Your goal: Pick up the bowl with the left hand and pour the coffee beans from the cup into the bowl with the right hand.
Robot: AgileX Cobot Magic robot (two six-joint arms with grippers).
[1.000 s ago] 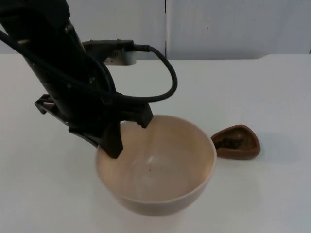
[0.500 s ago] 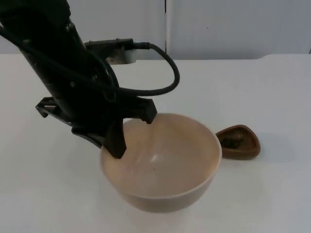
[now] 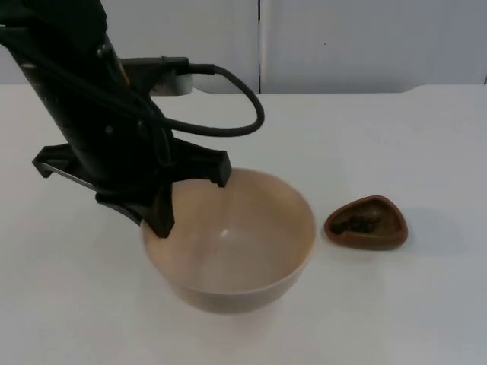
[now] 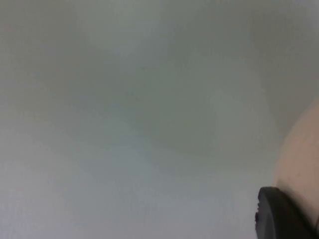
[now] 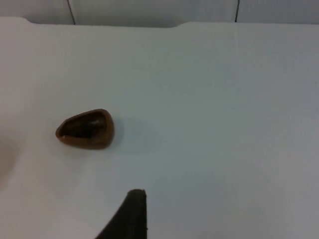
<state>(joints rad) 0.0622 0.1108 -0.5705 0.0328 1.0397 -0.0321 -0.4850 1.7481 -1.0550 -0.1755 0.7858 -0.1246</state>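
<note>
A wide beige bowl (image 3: 236, 243), with nothing inside it, sits in the middle of the top view. My left gripper (image 3: 162, 219) is shut on its left rim, one finger inside and one outside. Whether the bowl's base touches the table I cannot tell. The left wrist view gives a blurred edge of the bowl (image 4: 301, 164) beside a black fingertip (image 4: 279, 216). A small brown wooden cup (image 3: 367, 223) with dark coffee beans stands on the table just right of the bowl, apart from it. The right wrist view has the cup (image 5: 85, 129) ahead of my right gripper (image 5: 132, 216), some way off.
The white table (image 3: 396, 137) runs back to the grey partition wall (image 3: 365, 42). Open table surface lies right of the cup and behind it.
The left gripper and the bowl have shifted left and back, so the gap to the cup has widened. The cup has stayed in place.
</note>
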